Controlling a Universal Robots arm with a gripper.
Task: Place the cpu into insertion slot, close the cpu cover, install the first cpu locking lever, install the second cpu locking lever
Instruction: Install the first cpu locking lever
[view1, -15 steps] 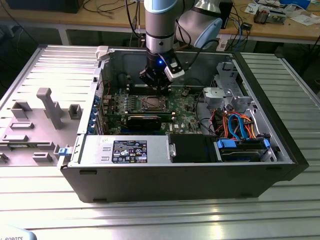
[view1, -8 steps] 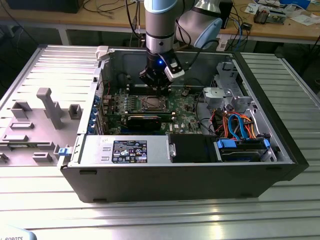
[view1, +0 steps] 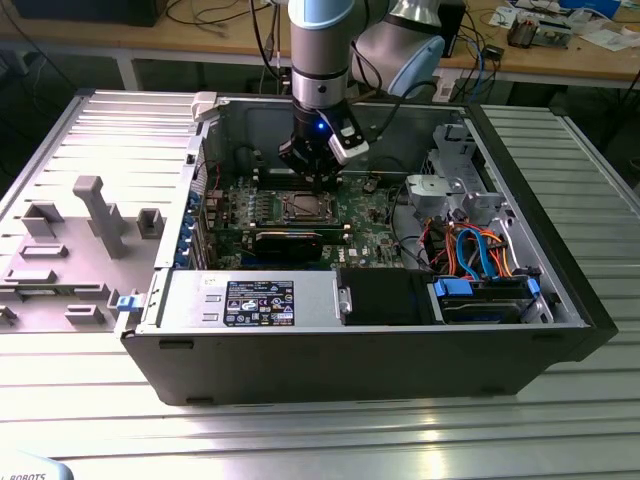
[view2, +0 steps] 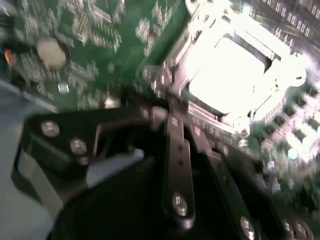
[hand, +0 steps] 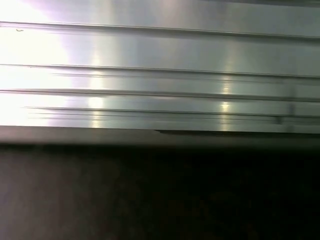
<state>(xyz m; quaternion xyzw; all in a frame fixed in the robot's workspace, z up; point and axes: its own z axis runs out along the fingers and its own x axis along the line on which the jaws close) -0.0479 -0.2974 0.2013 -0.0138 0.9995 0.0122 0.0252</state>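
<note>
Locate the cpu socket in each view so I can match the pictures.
Exterior view: the insertion slot sits mid-board inside the open computer case, just below the gripper.
Second wrist view: the slot is the bright silver square on the green board, beyond the gripper's dark linkage.
First wrist view: ribbed metal and a dark surface; the slot is not in it.
Shared landmark: the green circuit board around the slot.

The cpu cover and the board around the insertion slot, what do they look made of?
The cpu cover looks like bare polished metal: it glares bright white under the light in the second wrist view. The board looks like green lacquered circuit laminate, dotted with small silvery solder points. The insertion slot shows a silver rim, probably metal.
</note>
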